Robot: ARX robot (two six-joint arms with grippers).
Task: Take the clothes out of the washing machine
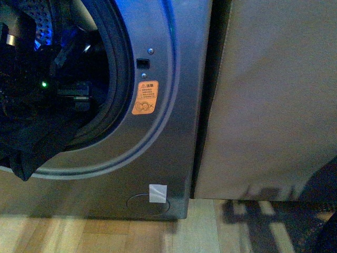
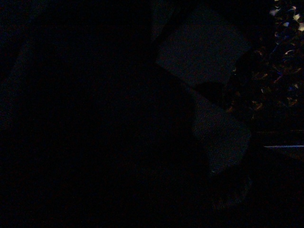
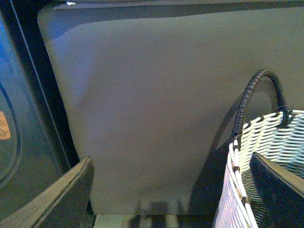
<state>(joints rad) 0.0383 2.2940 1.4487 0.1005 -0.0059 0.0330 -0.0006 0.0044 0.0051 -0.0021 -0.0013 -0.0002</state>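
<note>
Clothes [image 1: 31, 145] overhang washing machine [image 1: 163, 158]; only right wrist shows basket [image 3: 270, 137], right jaws apart, left jaws unclear

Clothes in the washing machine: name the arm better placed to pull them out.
Left, probably: its dark arm sits inside the washing machine porthole above the clothes. The right gripper, jaws open, faces the sofa and basket.

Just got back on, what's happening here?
The dark clothes hang over the porthole lip of the washing machine. The left arm seems to be inside the drum; its wrist view is dark, so its grip is unclear. The right gripper is open and empty beside the white woven basket, facing the tan sofa.
</note>
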